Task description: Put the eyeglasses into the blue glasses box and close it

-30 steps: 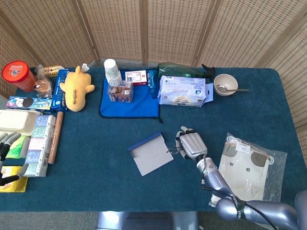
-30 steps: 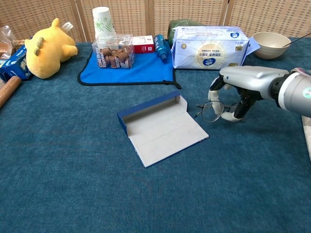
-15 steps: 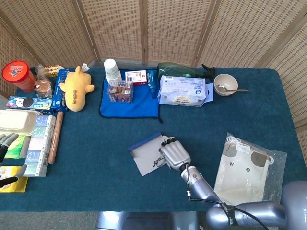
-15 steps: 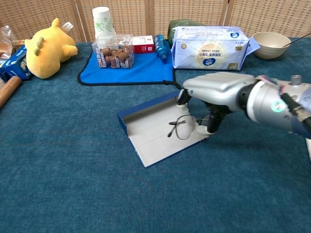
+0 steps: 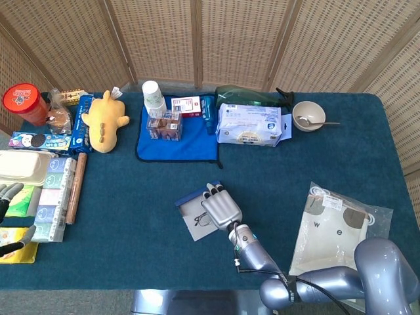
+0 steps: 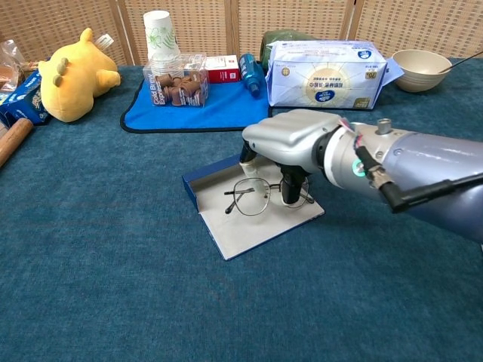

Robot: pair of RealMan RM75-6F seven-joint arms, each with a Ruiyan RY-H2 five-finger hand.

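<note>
Right silver robot hand (image 6: 290, 147) hangs palm-down over the open blue cardboard glasses box (image 6: 226, 230), fingers curled downward and pinching the thin wire-frame eyeglasses (image 6: 253, 197) at one lens side. Eyeglasses sit above the box's pale grey inner panel, lenses upright facing the chest camera, temple arms sticking out at the sides; cannot tell whether the frame touches the panel or is just above it. Box lies flat and open in the middle of the dark teal table cloth (image 6: 113, 302), lid not closed.

In the head view the same right hand (image 5: 221, 208) covers most of the box (image 5: 190, 205), eyeglasses (image 5: 201, 218) peeking out at its left edge.

Left hand (image 5: 6, 197) shows only as grey fingertips at the far left frame edge, well apart from the box, spread and holding nothing visible.

Behind the box: blue cloth mat (image 6: 226, 109) with a clear plastic snack tub (image 6: 179, 89) and a white paper cup (image 6: 158, 30). Beside the mat, a white-and-blue tissue pack (image 6: 324, 74). Beige bowl (image 6: 423, 68) further right of the pack. Yellow plush toy (image 6: 72, 72) left of the mat. Clear plastic bag with white contents (image 5: 338, 226) right of the box.
</note>
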